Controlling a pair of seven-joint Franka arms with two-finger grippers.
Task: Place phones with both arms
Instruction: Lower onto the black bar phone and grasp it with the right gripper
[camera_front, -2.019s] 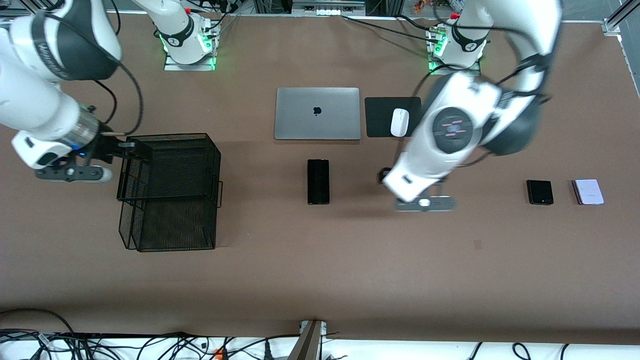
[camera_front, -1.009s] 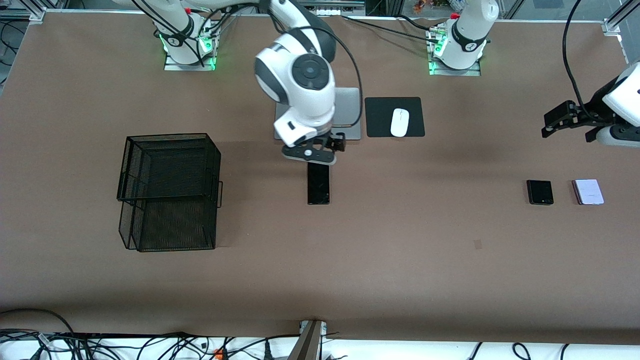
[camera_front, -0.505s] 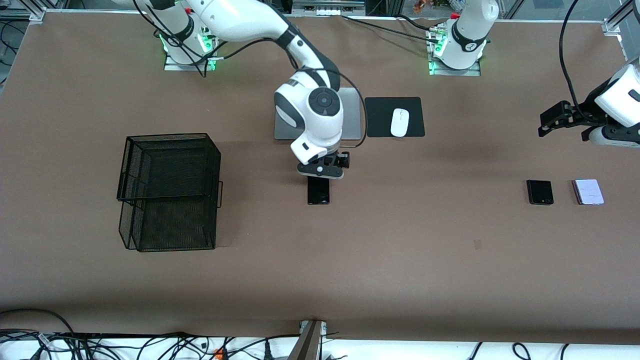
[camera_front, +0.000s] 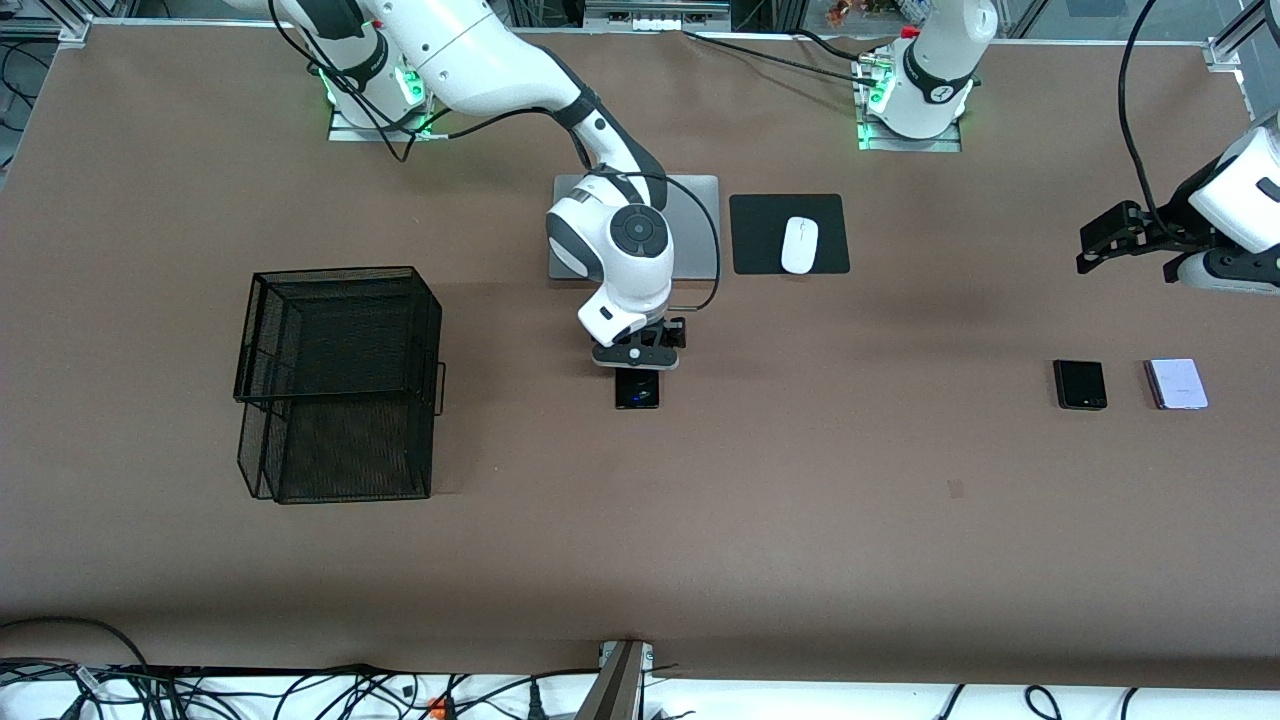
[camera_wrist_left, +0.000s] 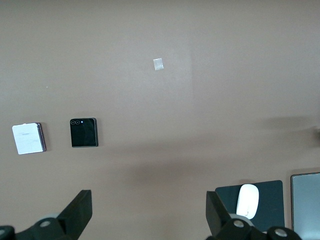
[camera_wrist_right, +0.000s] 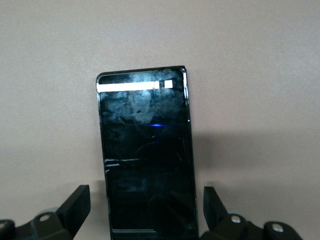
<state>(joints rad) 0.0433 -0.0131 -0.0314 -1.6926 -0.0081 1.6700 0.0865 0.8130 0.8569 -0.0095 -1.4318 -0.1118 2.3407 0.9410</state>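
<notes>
The long black phone (camera_front: 637, 390) lies flat mid-table, nearer the front camera than the laptop. My right gripper (camera_front: 638, 357) is low over the phone's end toward the laptop. It is open, with one finger on each long side of the phone (camera_wrist_right: 145, 150), and the right gripper (camera_wrist_right: 146, 202) is not touching it. The small black phone (camera_front: 1079, 384) and the lavender phone (camera_front: 1176, 383) lie side by side toward the left arm's end. My left gripper (camera_front: 1095, 245) hangs open and empty over bare table near them. In the left wrist view, the left gripper (camera_wrist_left: 148, 202) sees the small black phone (camera_wrist_left: 83, 132) and the lavender phone (camera_wrist_left: 28, 138).
A black wire basket (camera_front: 340, 380) stands toward the right arm's end. A grey laptop (camera_front: 700, 230) lies near the bases, partly covered by my right arm. Beside it a white mouse (camera_front: 799, 244) rests on a black pad (camera_front: 760, 235).
My right arm swung from the basket to mid-table and came down over the long black phone, covering more of it. My left arm swung out to its end of the table and holds there.
</notes>
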